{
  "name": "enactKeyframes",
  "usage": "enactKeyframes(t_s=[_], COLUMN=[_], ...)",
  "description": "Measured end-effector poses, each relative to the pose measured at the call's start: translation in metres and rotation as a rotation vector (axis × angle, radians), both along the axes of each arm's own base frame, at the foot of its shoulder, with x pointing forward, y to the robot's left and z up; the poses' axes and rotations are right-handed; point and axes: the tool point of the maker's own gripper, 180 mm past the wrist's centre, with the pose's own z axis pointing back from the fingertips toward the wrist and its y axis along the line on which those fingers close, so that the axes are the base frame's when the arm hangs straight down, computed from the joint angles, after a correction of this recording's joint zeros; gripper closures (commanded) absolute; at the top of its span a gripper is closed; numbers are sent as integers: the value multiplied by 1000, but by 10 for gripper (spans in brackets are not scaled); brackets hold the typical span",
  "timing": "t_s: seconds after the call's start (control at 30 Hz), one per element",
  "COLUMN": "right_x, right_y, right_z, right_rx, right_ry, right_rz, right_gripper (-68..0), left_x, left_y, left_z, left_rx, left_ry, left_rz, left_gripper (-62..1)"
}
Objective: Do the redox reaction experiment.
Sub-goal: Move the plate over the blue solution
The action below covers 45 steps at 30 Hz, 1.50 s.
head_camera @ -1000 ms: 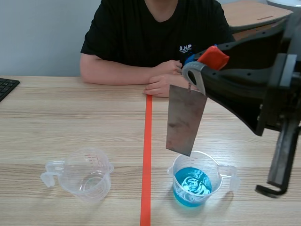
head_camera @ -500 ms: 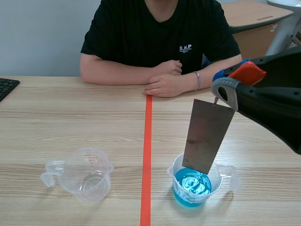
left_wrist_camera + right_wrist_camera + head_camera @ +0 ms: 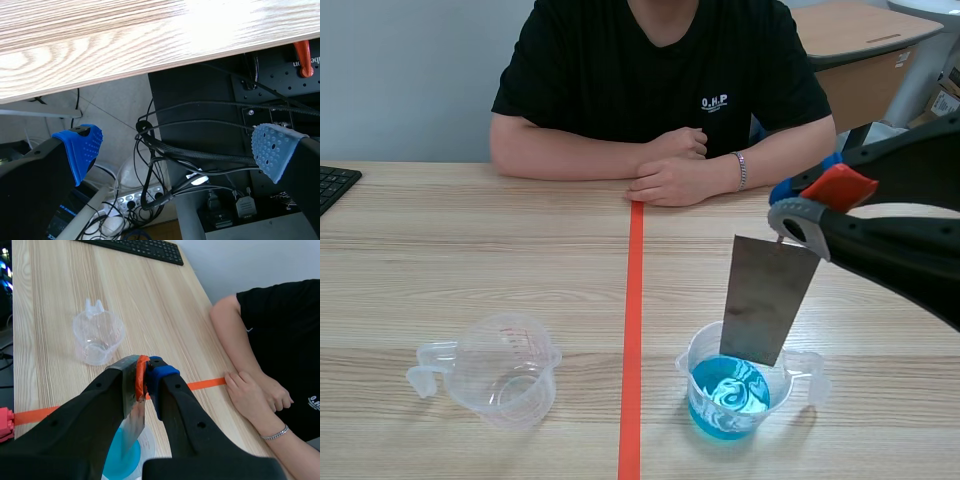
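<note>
Currently my right tool holds a metal sheet at the mouth of the blue cup, while my left tool sits idle.

On my left, the left tool (image 3: pixel 175 150) hangs below the tabletop (image 3: pixel 470 260) edge with its fingers spread wide and nothing between them, facing cables (image 3: pixel 200 155) and a power strip (image 3: pixel 135 200). A keyboard (image 3: pixel 335 185) lies at the far left edge. Next comes the empty measuring cup (image 3: pixel 505 370), then the tape line (image 3: pixel 633 330). Just right of the line stands the cup of blue liquid (image 3: pixel 730 395). The metal sheet (image 3: pixel 767 300) hangs slightly tilted, its lower edge at that cup's mouth; I cannot tell whether it touches the liquid. My right tool (image 3: pixel 817 187) is clamped tight on a red piece above the sheet. A person (image 3: pixel 650 70) sits across, hands (image 3: pixel 670 170) resting at the tape's far end.
</note>
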Motion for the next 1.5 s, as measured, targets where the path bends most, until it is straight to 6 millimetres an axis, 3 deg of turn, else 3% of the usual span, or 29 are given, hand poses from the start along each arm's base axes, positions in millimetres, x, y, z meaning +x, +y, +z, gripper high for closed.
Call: enactKeyframes(t_s=[0.53,0.8,1.0,1.23,1.5], right_x=[0,0,2,2,2], right_y=[0,-3,-7,-7,-6], right_z=[1,-1,-4,-4,-3], right_rx=[-46,-43,-37,-36,-33], right_ry=[-61,-73,-77,-80,-81], right_rz=[51,57,58,61,62], right_gripper=[-15,-15,-15,-15,-15], left_x=[0,5,17,55,132], left_y=[0,4,12,11,0], left_z=[0,2,7,23,66], left_rx=[0,15,13,9,20], left_ry=[0,-1,-8,-58,-254], left_rz=[0,-56,-111,-294,-558], left_gripper=[-618,-261,-62,-45,-44])
